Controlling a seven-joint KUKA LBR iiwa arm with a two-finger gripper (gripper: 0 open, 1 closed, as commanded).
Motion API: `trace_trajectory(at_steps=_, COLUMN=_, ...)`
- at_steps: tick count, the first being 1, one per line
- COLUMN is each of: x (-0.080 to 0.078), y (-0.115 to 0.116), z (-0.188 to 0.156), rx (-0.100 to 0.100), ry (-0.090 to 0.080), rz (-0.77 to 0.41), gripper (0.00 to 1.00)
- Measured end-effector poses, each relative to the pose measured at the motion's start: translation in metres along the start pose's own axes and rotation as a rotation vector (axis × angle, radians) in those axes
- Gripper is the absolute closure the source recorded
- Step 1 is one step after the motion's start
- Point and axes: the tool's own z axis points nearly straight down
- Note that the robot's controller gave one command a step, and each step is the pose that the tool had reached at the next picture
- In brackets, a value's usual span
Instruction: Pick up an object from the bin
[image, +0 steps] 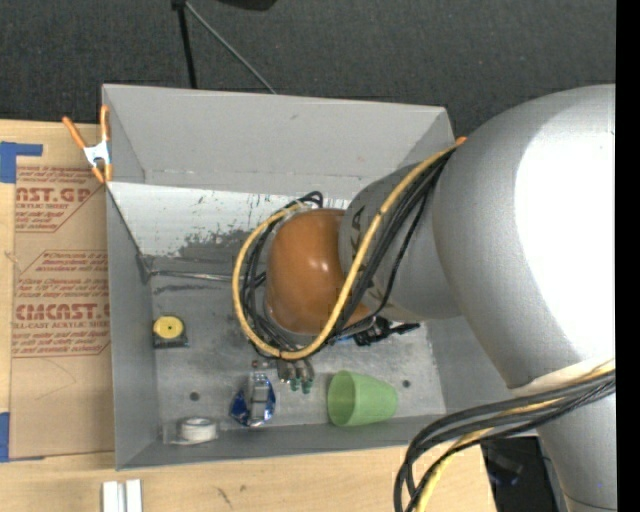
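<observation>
My gripper (288, 378) pokes out from under the orange wrist cover, low over the front middle of the bin floor. Just left of and below it lies a small blue and silver thing (251, 405), close to the gripper; whether they touch I cannot tell. A light green plastic cup (358, 398) lies on its side just to the right of the gripper, its mouth turned toward the gripper.
A small yellow round thing on a dark base (167, 329) sits by the left wall. A white tape roll (197, 430) lies in the front left corner. The big arm and its cables cover the bin's right half.
</observation>
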Motion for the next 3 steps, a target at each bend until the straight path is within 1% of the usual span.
trace_trajectory(at_steps=1, x=0.0195, y=0.0054, z=-0.0043, rx=-0.004, ry=-0.025, rz=-0.3, gripper=0.0)
trace_trajectory(at_steps=2, x=0.0222, y=0.0056, z=-0.0041, rx=-0.003, ry=-0.013, rz=-0.301, gripper=1.0)
trace_trajectory(at_steps=3, x=0.0204, y=0.005, z=-0.0037, rx=-0.004, ry=-0.021, rz=-0.298, gripper=0.0)
